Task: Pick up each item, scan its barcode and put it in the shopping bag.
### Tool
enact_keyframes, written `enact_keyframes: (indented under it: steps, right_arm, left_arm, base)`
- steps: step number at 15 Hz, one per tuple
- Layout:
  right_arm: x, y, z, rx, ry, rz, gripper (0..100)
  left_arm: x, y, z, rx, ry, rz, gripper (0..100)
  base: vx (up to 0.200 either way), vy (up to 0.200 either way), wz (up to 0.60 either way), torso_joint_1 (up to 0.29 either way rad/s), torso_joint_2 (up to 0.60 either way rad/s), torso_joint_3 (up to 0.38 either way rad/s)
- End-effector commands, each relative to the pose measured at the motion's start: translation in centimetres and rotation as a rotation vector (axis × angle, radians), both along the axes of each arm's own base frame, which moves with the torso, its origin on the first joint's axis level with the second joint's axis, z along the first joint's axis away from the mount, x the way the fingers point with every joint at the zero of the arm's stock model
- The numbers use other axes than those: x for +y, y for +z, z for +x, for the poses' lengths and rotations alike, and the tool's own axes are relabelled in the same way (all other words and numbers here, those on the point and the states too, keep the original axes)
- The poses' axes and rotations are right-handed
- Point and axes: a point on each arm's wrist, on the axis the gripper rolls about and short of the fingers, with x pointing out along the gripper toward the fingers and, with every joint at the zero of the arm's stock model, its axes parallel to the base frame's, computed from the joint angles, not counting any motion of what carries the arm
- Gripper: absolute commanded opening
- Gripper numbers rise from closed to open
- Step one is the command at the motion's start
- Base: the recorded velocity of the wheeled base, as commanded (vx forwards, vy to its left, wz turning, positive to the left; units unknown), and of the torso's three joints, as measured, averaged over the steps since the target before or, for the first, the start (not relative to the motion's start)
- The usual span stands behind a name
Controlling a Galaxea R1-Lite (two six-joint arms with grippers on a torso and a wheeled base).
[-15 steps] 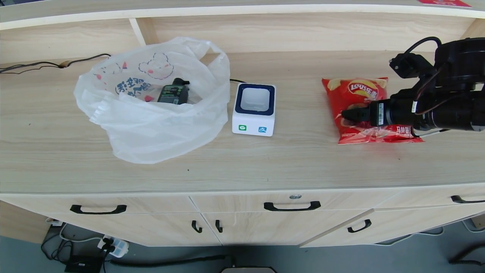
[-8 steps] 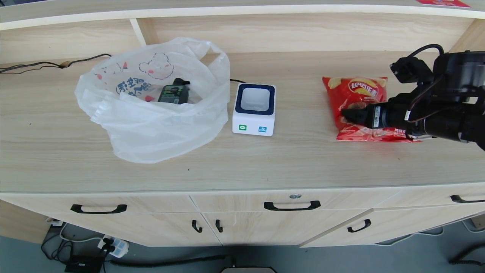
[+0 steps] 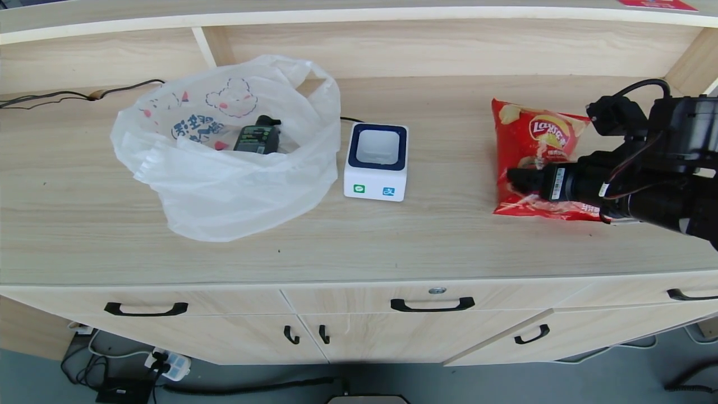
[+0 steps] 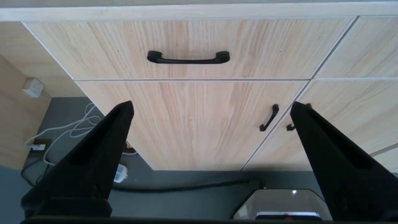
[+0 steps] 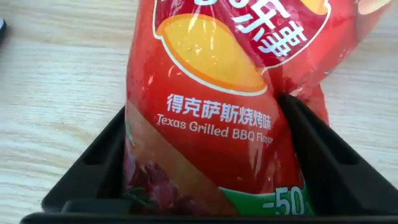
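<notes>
Chip bag: A red chip bag is at the right end of the wooden counter, at 3 o'clock from the scanner and well apart from it. Its printed front faces up and no barcode shows
Right gripper: Your right gripper comes in from 3 o'clock and is closing around the lower part of the pack. The wrist view shows its black fingers on both sides of the foil
Left gripper: Your left gripper hangs just above counter level, facing the cupboard fronts. Its jaws are spread wide and hold nothing
Scanner: The scanner is a small white box with a blue-rimmed window on top, mid-counter
Shopping bag: The white plastic shopping bag slumps open at 9 o'clock from the scanner, just beside it, with one dark item already inside
Step in hand: This looks like the grasp of the chips before scanning. You cannot tell whether the near edge has left the counter
How to do it well: Squeeze only enough to hold, since the pack is puffy and slippery. Raise it straight up, then carry it toward 9 o'clock. The barcode is probably on the back, so keep that face turned down over the window and hold level
Risk: The foil may slide out of the grip, or the chips may crush
</notes>
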Motion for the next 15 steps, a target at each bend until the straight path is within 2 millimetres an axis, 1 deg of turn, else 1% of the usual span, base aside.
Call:
enact_keyframes:
  steps: [1,4,7,10,13,14,15]
  right_arm:
    - [0.0,1.2,-0.3,-0.046,0.003,0.009,0]
    - [0.0,2.4,-0.6,-0.081,0.003,0.016,0]
    - [-0.1,2.8,-0.8,-0.093,0.001,0.018,0]
    - [-0.3,4.2,-2.1,-0.138,0.006,0.027,0]
    - [-0.9,6.3,-5.6,-0.169,0.01,0.089,0]
    - [-0.7,6.7,-6.4,-0.179,0.024,0.119,0]
    - [-0.4,7.6,-8.0,-0.2,0.051,0.178,0]
  left_arm:
    - [0.0,0.0,0.0,0.001,0.0,0.001,100]
    - [0.0,0.0,0.0,0.001,0.0,0.003,100]
    - [0.0,0.0,0.0,-0.001,-0.001,0.003,100]
    - [0.0,0.0,0.0,-0.001,-0.001,0.004,100]
    - [0.0,0.0,0.0,0.001,-0.001,0.004,100]
    - [0.0,0.0,0.0,-0.001,-0.001,0.004,100]
    - [0.0,0.0,0.0,-0.001,-0.001,0.003,100]
  base:
    - [0.0,0.0,0.0,0.0,0.0,0.0]
    - [0.0,0.0,0.0,0.0,0.0,0.0]
    - [0.0,0.0,0.0,0.0,0.0,0.0]
    - [0.0,0.0,0.0,0.0,0.0,0.0]
    - [0.0,0.0,0.0,0.0,0.0,0.0]
    - [0.0,0.0,0.0,0.0,0.0,0.0]
    - [0.0,0.0,0.0,0.0,0.0,0.0]
